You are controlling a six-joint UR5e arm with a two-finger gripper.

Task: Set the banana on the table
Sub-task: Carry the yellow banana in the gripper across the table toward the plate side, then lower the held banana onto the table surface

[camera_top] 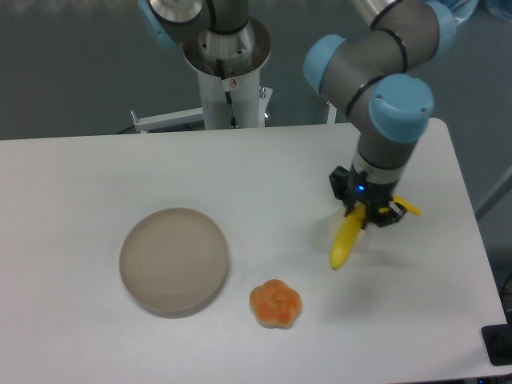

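Gripper [362, 218] at right of frame was clamped on banana [346, 242] above table [80, 184]; no readable writing.

Single fixed camera, high and in front, looking down across the table [96, 168], moderately near

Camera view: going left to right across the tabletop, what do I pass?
Round beige plate → orange pumpkin-like item → banana, hanging tilted from the claw near the right edge of the table.
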